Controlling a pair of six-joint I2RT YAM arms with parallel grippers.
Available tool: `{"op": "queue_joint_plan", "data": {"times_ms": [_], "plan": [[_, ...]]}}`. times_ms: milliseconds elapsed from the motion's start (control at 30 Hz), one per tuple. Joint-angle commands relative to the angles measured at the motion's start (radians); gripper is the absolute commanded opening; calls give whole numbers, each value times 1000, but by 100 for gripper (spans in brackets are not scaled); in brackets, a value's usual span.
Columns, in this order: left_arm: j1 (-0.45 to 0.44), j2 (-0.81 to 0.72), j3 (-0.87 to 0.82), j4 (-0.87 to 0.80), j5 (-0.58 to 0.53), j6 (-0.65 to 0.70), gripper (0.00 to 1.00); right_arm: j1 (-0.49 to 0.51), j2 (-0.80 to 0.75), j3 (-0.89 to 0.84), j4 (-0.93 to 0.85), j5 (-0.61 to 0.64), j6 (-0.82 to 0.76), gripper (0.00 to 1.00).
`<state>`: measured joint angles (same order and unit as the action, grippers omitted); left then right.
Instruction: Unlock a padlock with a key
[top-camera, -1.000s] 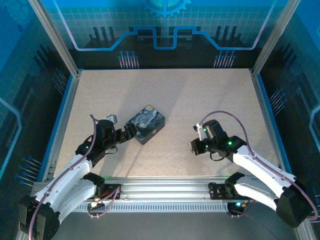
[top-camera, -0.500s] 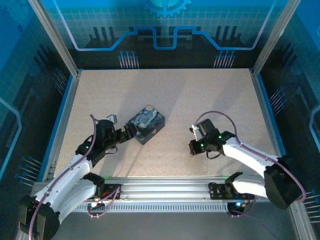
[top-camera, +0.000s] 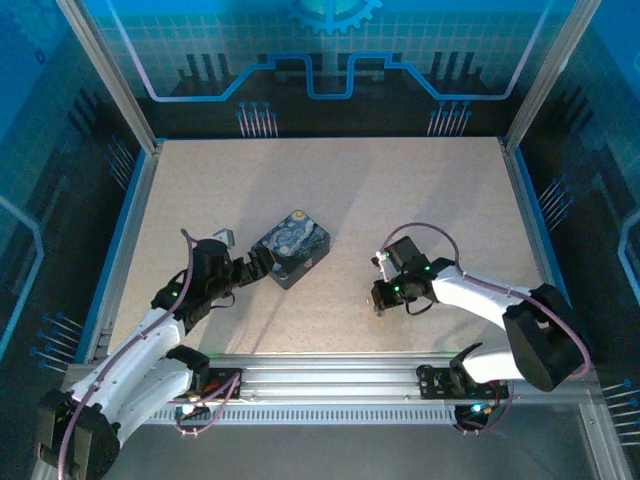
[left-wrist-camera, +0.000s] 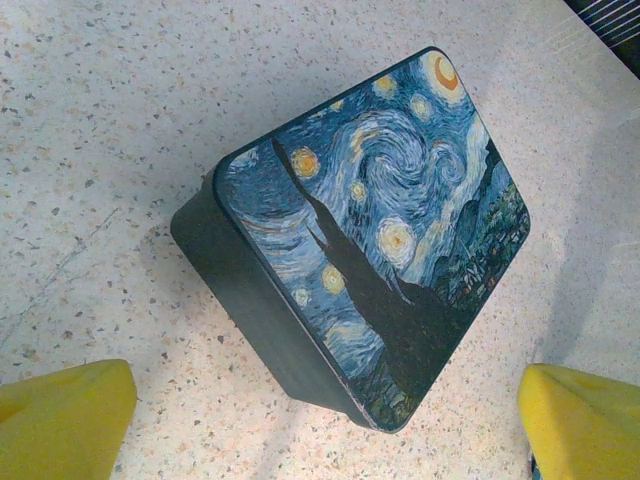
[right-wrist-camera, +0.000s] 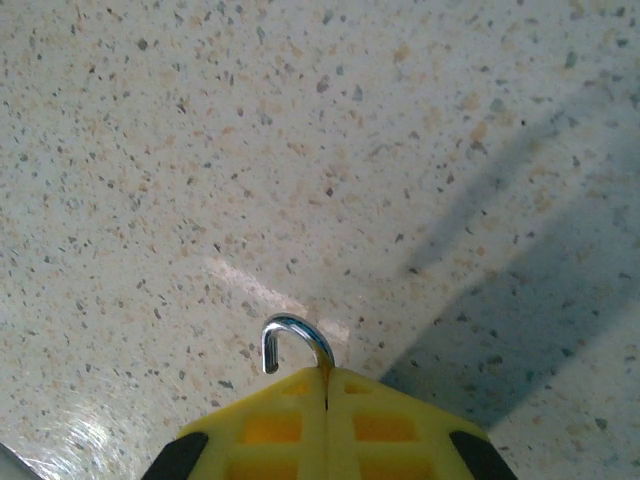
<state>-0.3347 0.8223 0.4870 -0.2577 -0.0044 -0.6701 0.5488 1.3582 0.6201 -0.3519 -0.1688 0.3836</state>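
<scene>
In the right wrist view my right gripper (right-wrist-camera: 327, 378) is shut, its yellow fingers (right-wrist-camera: 265, 425) pressed together. A silvery curved shackle of the padlock (right-wrist-camera: 295, 338) sticks out past the tips, its free end hanging loose; the lock's body is hidden by the fingers. From above, that gripper (top-camera: 380, 300) hovers low over the table, right of centre. My left gripper (top-camera: 258, 266) stands open at the near corner of the night-sky box (top-camera: 292, 247). Its yellow fingers (left-wrist-camera: 70, 415) flank that box (left-wrist-camera: 370, 230) without touching it. The key is out of view.
The speckled tabletop (top-camera: 400, 200) is walled by blue-edged panels on both sides and at the back. A metal rail (top-camera: 330, 375) runs along the near edge between the arm bases. The box lies left of centre.
My right arm has lowered its shut gripper toward the table. The left arm and the box have stayed put.
</scene>
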Motion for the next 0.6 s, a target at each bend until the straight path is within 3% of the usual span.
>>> {"op": "queue_joint_plan", "data": {"times_ms": [0, 300, 567], "plan": [[11, 7, -11, -5, -11, 29, 99, -12, 27, 27, 11, -20, -4, 5], [13, 12, -11, -2, -6, 28, 99, -12, 60, 32, 17, -24, 4, 8], [14, 11, -4, -3, 6, 16, 99, -12, -9, 31, 5, -1, 6, 14]]}}
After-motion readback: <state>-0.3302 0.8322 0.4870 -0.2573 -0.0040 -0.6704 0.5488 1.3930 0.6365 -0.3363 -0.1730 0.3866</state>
